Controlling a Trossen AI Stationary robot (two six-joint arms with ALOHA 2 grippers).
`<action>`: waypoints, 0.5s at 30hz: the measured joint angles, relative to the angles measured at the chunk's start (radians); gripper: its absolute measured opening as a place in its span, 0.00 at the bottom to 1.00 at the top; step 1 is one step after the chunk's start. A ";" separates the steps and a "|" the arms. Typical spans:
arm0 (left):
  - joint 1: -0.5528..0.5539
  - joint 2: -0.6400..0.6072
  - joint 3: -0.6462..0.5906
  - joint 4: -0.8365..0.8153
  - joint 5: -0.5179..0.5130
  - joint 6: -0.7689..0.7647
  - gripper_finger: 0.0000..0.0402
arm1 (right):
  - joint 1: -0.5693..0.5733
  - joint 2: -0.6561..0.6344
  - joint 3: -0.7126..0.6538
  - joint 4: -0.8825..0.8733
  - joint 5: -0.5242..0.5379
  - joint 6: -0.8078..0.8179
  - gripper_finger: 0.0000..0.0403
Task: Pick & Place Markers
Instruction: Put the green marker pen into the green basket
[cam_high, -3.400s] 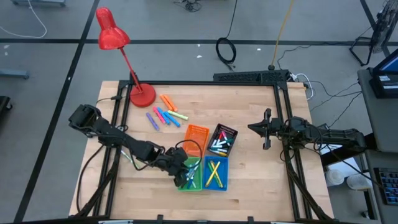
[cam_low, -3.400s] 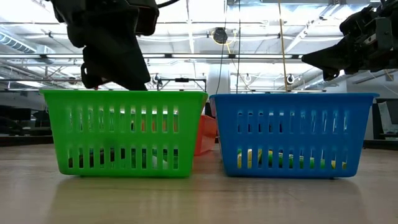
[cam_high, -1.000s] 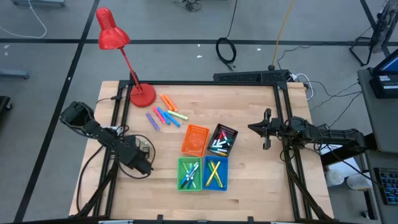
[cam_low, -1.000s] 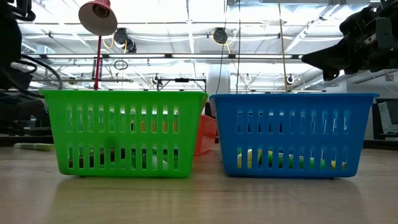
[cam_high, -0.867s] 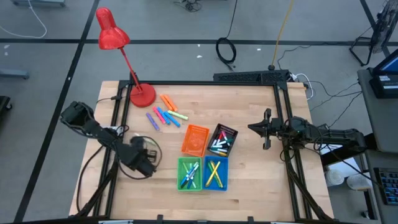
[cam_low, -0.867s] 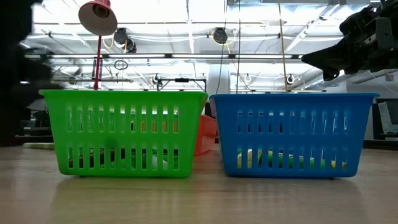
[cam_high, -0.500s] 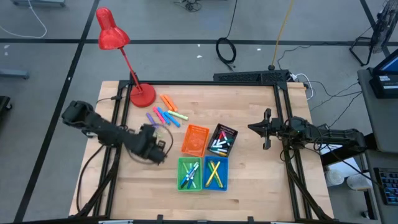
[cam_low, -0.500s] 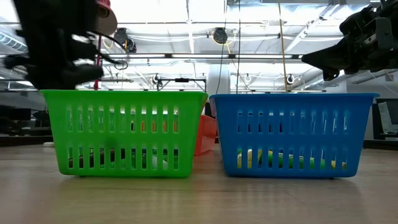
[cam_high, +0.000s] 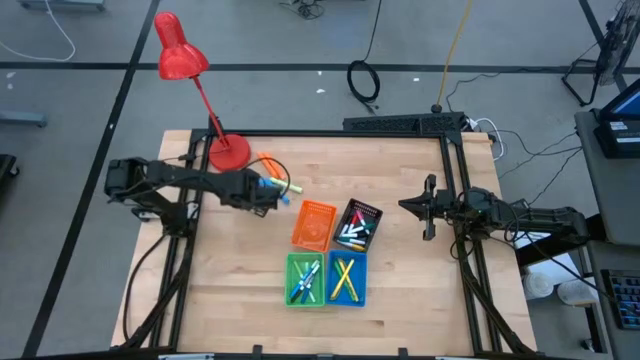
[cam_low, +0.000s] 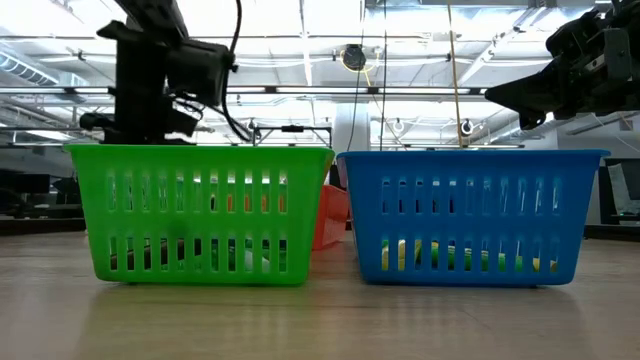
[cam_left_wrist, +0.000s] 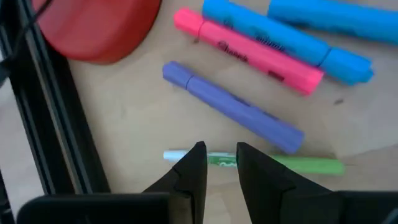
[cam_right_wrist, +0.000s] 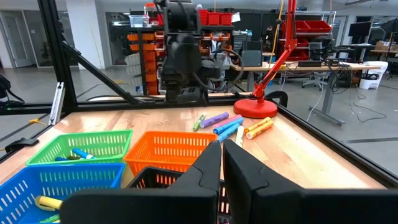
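The left hand (cam_left_wrist: 221, 163) hangs a little open over a green marker (cam_left_wrist: 273, 163) on the bench (cam_high: 400, 300). The right hand (cam_high: 428, 208) waits far off, clenched and empty.

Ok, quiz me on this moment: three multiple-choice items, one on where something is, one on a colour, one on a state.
1. Where is the left gripper?
A over the loose markers by the lamp base
B over the green bin
C off the table

2. Which colour is the marker between the left fingers?
A orange
B green and white
C black

3. How do the right gripper's fingers stand?
A wide open
B shut
C round a marker

A: high view shows it there.
B: green and white marker shows at the fingertips.
B: fingers nearly touch, nothing between.
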 joint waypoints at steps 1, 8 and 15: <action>0.015 0.000 0.000 0.000 0.018 0.021 0.23 | 0.000 0.000 0.000 0.000 0.000 0.000 0.02; 0.085 0.000 0.000 0.035 0.148 0.194 0.23 | 0.000 0.000 0.000 0.000 0.000 0.000 0.02; 0.124 0.000 0.000 0.037 0.231 0.380 0.23 | 0.000 0.000 0.000 0.000 0.000 0.000 0.02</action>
